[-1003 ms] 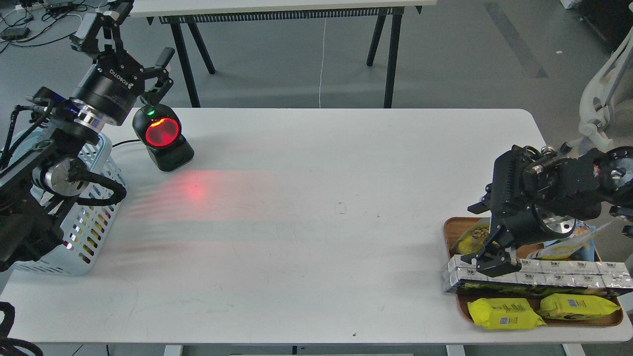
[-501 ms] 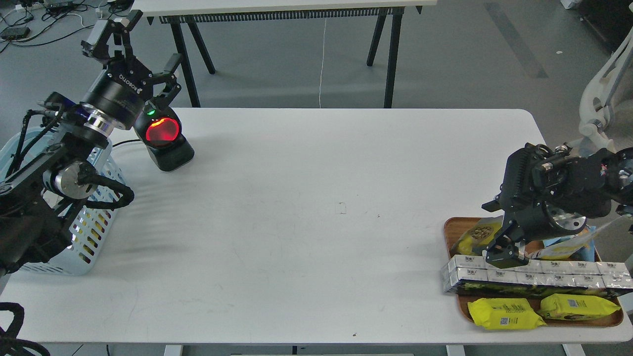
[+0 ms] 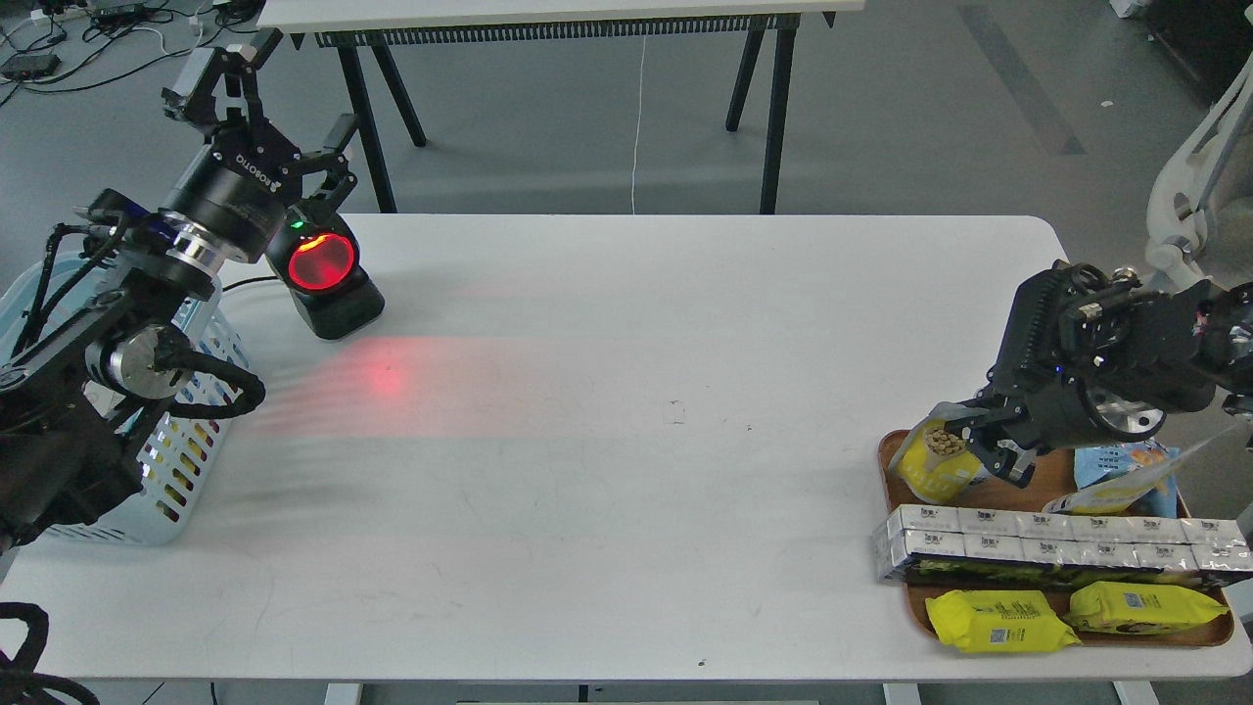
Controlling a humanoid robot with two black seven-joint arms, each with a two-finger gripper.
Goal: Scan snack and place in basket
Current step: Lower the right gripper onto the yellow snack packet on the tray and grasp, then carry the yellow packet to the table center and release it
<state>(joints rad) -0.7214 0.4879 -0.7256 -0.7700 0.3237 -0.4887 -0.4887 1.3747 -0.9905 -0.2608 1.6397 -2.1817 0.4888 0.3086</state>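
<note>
White tabletop (image 3: 626, 460) in a grey-floored lab, mostly bare, with the scanner (image 3: 323, 274) throwing a red glow at far left just beside the light blue basket (image 3: 186, 470), and a wooden tray (image 3: 893, 452) of packets at far right. Right gripper (image 3: 979, 436) looks pinched on the snack (image 3: 930, 460), which is tilted over the tray's back-left corner; left gripper (image 3: 264, 108) hangs open and empty above the scanner. For the carry I'd lift clear of the silver boxes (image 3: 1057, 539) first, then face the pouch's barcode toward that red window.

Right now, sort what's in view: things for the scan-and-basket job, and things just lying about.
For the job:
snack, held by right gripper
scanner
basket

Lying about:
yellow packets
silver boxes
blue pouch
wooden tray
</note>
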